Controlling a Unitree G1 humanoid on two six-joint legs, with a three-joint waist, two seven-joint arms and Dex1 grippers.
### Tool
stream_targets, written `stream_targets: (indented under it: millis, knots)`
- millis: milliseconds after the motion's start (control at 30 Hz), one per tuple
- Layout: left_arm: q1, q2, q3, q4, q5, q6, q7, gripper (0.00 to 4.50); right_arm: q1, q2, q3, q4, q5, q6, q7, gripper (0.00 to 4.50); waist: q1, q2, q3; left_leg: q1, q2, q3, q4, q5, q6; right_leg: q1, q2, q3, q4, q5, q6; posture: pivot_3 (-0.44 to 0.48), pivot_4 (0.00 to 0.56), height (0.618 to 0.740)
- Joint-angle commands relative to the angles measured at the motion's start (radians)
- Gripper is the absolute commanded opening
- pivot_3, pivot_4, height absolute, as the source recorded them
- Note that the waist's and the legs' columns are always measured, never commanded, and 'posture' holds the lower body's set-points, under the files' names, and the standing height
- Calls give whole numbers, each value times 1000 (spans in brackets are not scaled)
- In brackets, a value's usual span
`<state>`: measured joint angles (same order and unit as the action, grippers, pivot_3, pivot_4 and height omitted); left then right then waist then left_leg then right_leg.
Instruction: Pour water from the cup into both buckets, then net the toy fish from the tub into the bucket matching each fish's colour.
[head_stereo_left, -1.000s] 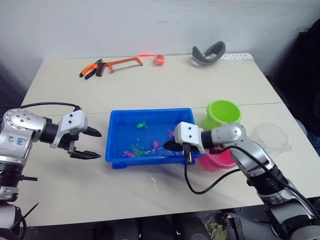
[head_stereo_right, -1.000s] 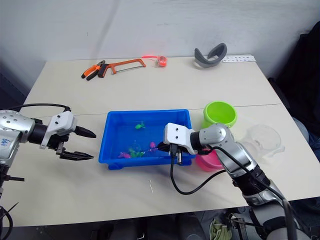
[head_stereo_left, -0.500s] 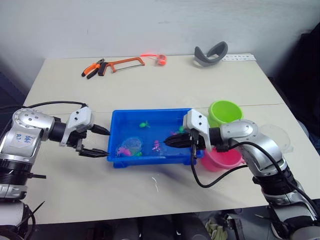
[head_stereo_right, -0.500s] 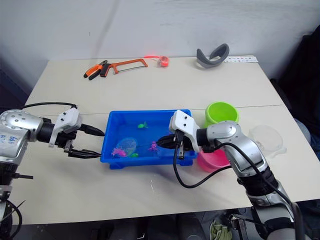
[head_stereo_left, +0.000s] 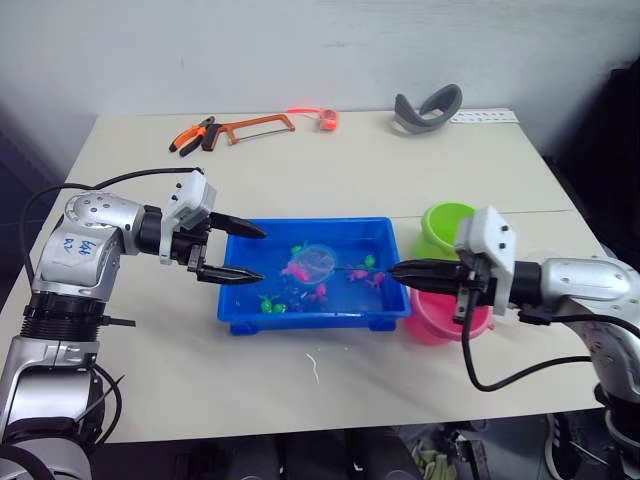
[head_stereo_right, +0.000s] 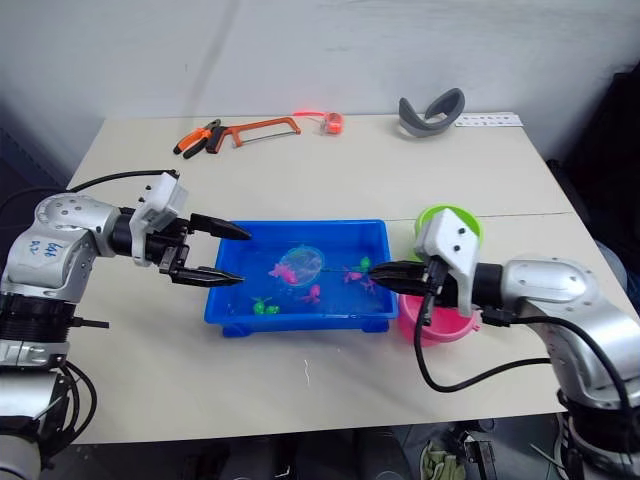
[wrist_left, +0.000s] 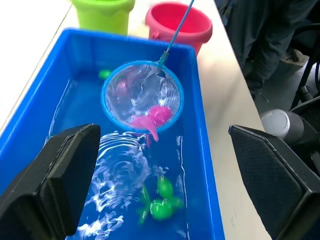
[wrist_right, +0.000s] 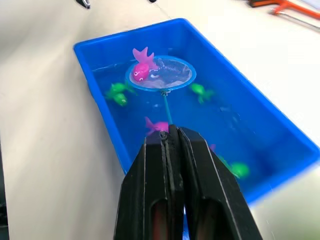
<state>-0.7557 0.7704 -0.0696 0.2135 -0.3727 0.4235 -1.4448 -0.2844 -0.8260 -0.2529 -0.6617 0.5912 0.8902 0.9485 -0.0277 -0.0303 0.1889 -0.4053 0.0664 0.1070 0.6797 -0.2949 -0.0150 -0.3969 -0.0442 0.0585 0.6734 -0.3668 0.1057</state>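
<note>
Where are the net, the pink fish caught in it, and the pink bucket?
net (wrist_right: 161, 73): right wrist view, mesh inside the blue hoop.
pink fish (wrist_right: 141, 70): right wrist view, its body.
pink bucket (wrist_left: 178, 22): left wrist view, inner wall.

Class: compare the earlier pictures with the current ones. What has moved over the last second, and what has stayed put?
The right gripper, shut on the net's handle, drew back out of the tub toward the pink bucket; the net now holds a pink fish. The open left gripper moved in over the tub's end. Tub, buckets and tools stayed.
</note>
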Motion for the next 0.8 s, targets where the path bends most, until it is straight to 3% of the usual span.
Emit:
stream_targets:
  millis: [33,333,400,600,800]
  knots:
    - [-39,-42,-29,12,3,-38,-27,4469,86,-42,-200,-113,95,57,-24,0,1,0,0,0,0,0,0,0,0,0,0,0,0,0,0,0,150,740]
    - [-91,-202,-126,81,33,-142,-72,4469,445,-47,-786,-255,208,194,7,0,3,0,0,0,-1,-2,1,0,0,3,1,0,-2,1,1,0,150,740]
    - [-102,-229,-134,98,36,-156,-70,4469,507,-31,-863,-270,202,196,29,0,-1,0,0,1,-1,-2,1,0,0,4,1,1,-2,1,1,0,150,740]
    - [-138,-293,-147,158,49,-204,-68,4469,718,23,-1016,-306,104,116,81,0,10,1,-1,0,-2,-4,0,0,0,5,4,1,-6,1,2,0,150,740]
    - [-162,-324,-156,212,70,-251,-79,4469,867,44,-973,-354,-127,-157,102,0,6,1,-1,1,-4,-3,0,0,1,6,4,2,-7,2,3,0,150,740]
